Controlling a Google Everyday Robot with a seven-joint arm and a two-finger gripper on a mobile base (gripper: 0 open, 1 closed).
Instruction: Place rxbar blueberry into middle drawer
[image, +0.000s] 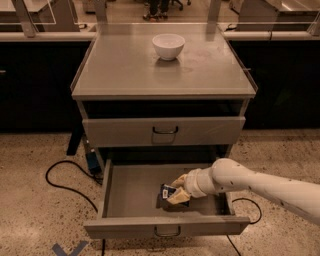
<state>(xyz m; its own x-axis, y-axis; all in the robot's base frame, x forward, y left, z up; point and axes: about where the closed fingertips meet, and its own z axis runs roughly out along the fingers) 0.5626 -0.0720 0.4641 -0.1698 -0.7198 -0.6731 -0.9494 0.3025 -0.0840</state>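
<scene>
The middle drawer (125, 192) is pulled out open at the bottom of the grey cabinet, its dark bow handle at front centre. My gripper (176, 190) reaches in from the right, low inside the drawer. It is shut on the rxbar blueberry (169, 191), a small dark blue-black bar with white label marks, held between the tan fingers (178, 197) just above or on the drawer floor near its centre-right.
A white round bowl (168, 46) stands on the cabinet top (120, 75). The upper drawer front (165, 131) is closed. A black cable (65, 182) loops on the speckled floor at left, another at right. Dark counters stand behind.
</scene>
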